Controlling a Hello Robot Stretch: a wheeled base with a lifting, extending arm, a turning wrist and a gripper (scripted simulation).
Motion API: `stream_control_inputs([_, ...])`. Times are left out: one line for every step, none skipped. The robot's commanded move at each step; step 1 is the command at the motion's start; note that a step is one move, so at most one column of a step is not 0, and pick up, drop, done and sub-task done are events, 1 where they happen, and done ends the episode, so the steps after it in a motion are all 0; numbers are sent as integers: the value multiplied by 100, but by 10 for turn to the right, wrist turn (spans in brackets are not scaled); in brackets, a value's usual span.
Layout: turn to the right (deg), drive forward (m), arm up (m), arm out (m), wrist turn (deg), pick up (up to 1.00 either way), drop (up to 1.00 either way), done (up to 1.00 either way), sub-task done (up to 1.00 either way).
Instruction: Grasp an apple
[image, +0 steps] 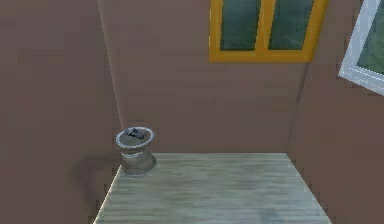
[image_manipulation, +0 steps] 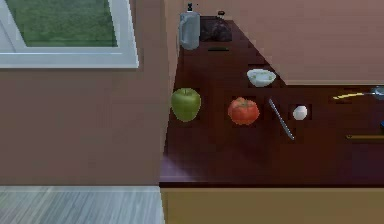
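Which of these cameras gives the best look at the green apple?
The arm side view: the green apple sits whole on the dark countertop, beside a tomato. The forward view faces a room corner instead, with a yellow-framed window and a small grey pot on the floor.

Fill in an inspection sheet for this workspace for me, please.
Surface: dark red-brown counter.
Job's things: green apple, beside a tomato and apart from it, on the counter.
Clutter: white bowl, thin utensil, small white ball, grey bottle.
Gripper: nothing seen.
Cables: nothing seen.
Surroundings: brown walls, white-framed window, yellow-framed window, grey pot on plank floor.
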Motion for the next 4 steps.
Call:
stream_control_inputs([0,0,50,0,0,0,0,0,0])
stream_control_inputs([0,0,38,0,0,0,0,0,0])
stream_control_inputs([0,0,0,32,0,0,0,0,0])
stream_control_inputs([0,0,0,0,450,0,0,0,0])
